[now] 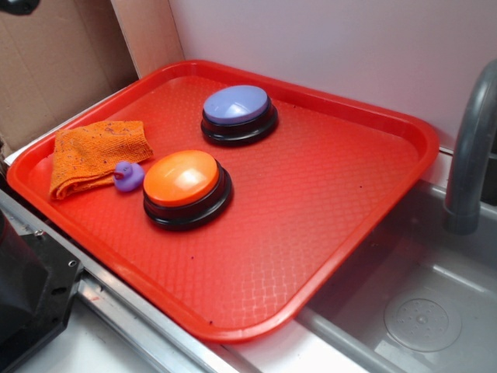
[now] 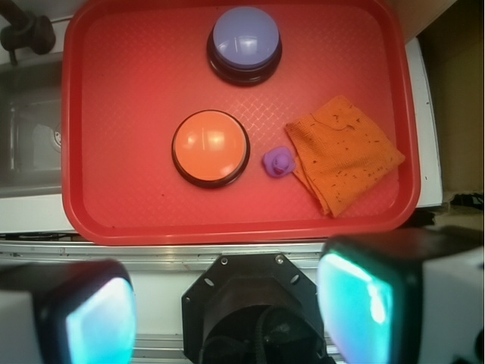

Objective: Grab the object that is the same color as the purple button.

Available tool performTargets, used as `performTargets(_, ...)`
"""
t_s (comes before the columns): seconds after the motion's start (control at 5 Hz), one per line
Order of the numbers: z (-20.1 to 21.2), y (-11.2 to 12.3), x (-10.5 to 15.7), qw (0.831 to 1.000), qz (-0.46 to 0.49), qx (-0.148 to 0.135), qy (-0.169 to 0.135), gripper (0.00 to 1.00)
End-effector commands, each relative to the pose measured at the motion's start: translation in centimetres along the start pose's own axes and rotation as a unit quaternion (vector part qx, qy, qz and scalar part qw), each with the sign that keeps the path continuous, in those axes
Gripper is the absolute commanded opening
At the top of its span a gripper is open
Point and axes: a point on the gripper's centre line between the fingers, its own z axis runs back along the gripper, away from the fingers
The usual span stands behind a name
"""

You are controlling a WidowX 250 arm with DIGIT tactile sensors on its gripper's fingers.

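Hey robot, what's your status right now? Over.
Gripper open, high above the tray, holding nothing. Purple duck sits between orange button and orange cloth, close to both. Purple button farther back. Over.

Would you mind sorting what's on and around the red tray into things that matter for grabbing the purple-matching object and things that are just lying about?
Belongs to the job:
- purple duck
- purple button
- gripper, fingers apart

Just lying about:
- orange button
- orange cloth
- red tray, which holds them all
- sink
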Motion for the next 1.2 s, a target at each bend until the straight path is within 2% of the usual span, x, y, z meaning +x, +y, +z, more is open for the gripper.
performTargets(0.0,0.0,0.0,0.0,1.000,0.000,0.000,0.000,1.00)
performTargets(0.2,-1.9,1.6,0.9,0.991,0.128,-0.028,-0.007,1.00)
performTargets(0.4,-4.8,3.3,2.3,0.968,0.249,-0.022,-0.033,1.00)
performTargets(0.6,-8.1,5.2,3.4,0.929,0.369,-0.024,-0.029,1.00)
performTargets(0.8,-11.5,6.7,3.7,0.875,0.483,-0.023,-0.032,1.00)
performTargets(1.0,-14.3,7.5,3.8,0.807,0.589,-0.014,-0.029,1.00)
